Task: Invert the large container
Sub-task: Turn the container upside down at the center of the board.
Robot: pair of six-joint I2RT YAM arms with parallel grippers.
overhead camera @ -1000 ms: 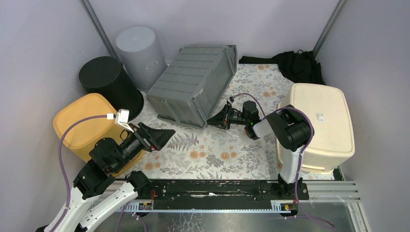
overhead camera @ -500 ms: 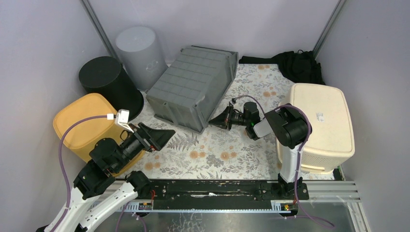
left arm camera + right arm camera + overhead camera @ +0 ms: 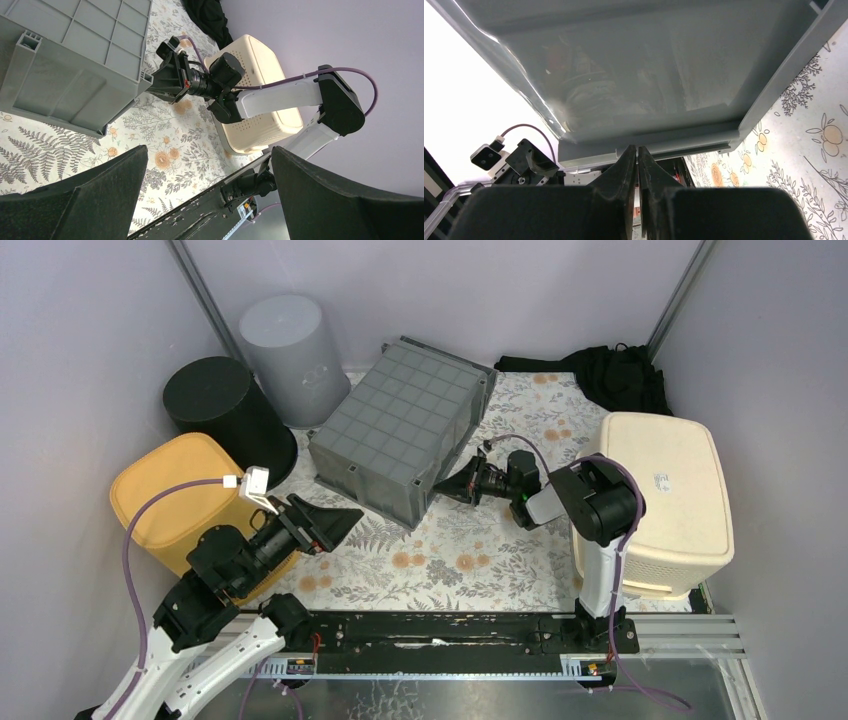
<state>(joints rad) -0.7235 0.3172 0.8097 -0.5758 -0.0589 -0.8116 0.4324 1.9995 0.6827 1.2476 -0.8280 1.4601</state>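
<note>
The large grey ribbed container lies tilted at the back centre of the floral mat, its gridded bottom facing up and towards the camera. My right gripper is shut, its tips pressed against the container's right side, near the front corner. In the right wrist view the closed tips touch the side of the container, whose outer wall fills the view above. My left gripper is open and empty, to the front left of the container and apart from it. The left wrist view shows the container and my open left gripper.
A black round bin and a grey round bin stand at the back left. A yellow bin sits upside down at the left. A cream basket stands on the right, with black cloth behind it.
The grey container has tipped further over, its gridded bottom turning up towards the camera. My right gripper has moved slightly. The left arm has not moved.
</note>
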